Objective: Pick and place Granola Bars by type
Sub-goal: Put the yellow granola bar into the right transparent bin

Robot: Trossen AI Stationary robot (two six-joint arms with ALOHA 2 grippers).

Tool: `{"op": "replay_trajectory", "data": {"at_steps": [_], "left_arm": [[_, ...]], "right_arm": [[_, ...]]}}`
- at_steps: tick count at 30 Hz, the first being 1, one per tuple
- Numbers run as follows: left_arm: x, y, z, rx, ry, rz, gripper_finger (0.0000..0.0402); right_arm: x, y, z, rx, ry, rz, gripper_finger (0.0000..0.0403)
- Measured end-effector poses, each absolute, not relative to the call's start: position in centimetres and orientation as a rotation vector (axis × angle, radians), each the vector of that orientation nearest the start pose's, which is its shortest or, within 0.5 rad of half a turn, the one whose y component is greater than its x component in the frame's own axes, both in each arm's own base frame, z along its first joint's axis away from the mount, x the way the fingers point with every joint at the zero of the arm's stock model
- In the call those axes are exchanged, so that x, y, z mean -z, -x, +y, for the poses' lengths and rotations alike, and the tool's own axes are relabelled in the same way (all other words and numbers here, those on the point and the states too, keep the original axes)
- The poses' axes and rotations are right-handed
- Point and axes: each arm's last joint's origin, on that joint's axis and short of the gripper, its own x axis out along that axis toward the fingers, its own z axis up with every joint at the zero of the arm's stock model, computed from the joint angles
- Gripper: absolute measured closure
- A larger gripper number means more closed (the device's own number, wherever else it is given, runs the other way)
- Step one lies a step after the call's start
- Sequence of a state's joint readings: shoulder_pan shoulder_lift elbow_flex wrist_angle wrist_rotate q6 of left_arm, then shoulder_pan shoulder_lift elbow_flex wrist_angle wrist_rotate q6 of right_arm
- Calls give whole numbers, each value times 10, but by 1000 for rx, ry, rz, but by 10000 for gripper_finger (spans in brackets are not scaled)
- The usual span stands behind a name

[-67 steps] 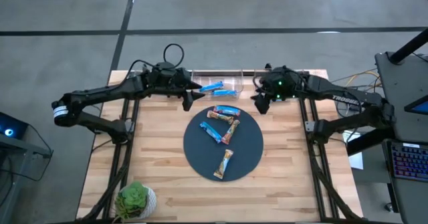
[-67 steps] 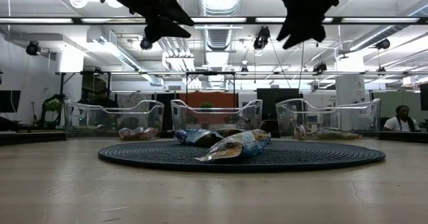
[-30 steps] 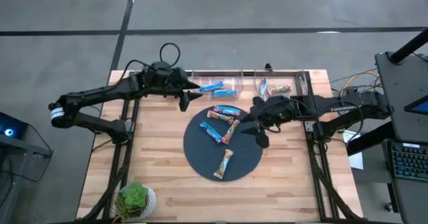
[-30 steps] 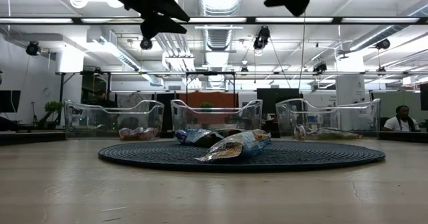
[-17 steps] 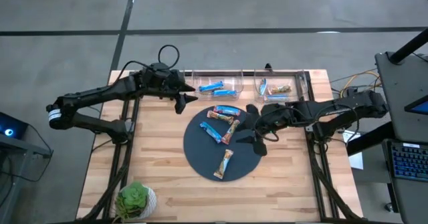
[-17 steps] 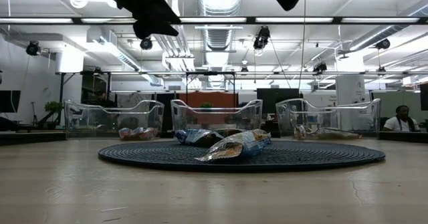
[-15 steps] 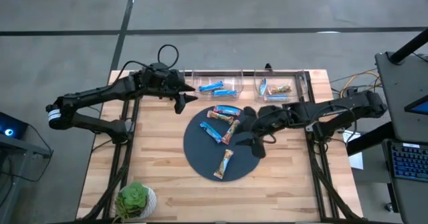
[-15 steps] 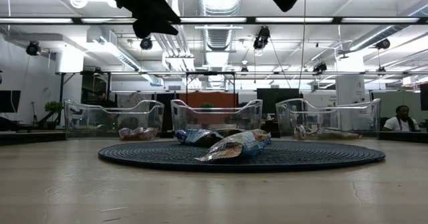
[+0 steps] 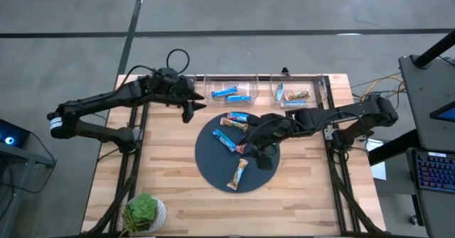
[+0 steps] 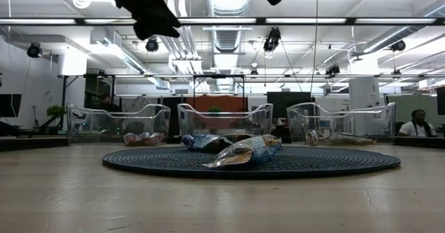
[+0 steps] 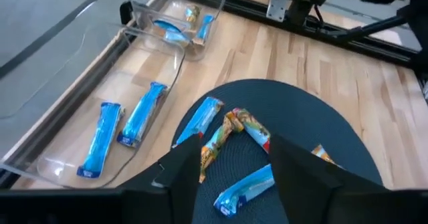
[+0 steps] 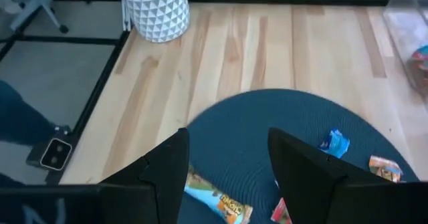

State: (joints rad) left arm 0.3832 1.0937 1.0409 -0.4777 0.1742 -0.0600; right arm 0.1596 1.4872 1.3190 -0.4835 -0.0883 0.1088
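Several granola bars lie flat on a dark round mat: a blue-and-red one, a blue one, a brown-tan one and another brown-tan one. Two blue bars lie in the middle clear bin, and more bars in the right bin. My left gripper hangs open above the mat's far left rim, holding nothing. My right gripper hangs open high over the mat's right half. A brown-tan bar shows below, between its fingers.
Three clear bins stand in a row along the table's far edge. A potted plant in a white pot stands at the near left corner. Bare wood lies left and right of the mat.
My right gripper has moved from in front of the right bin toward the table's near side and somewhat left, and now hangs over the bars on the mat. The bars have not moved.
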Motion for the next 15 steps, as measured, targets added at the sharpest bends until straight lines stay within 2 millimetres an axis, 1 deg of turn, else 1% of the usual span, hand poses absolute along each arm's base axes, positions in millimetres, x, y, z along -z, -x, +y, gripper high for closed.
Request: {"op": "replay_trajectory", "data": {"at_steps": [6, 15], "left_arm": [[-341, -201, 74, -163, 190, 524, 284], [-352, -177, 57, -37, 203, 502, 289]], "right_arm": [[-327, -326, 57, -205, -69, 754, 213], [-326, -336, 61, -284, -49, 828, 226]]}}
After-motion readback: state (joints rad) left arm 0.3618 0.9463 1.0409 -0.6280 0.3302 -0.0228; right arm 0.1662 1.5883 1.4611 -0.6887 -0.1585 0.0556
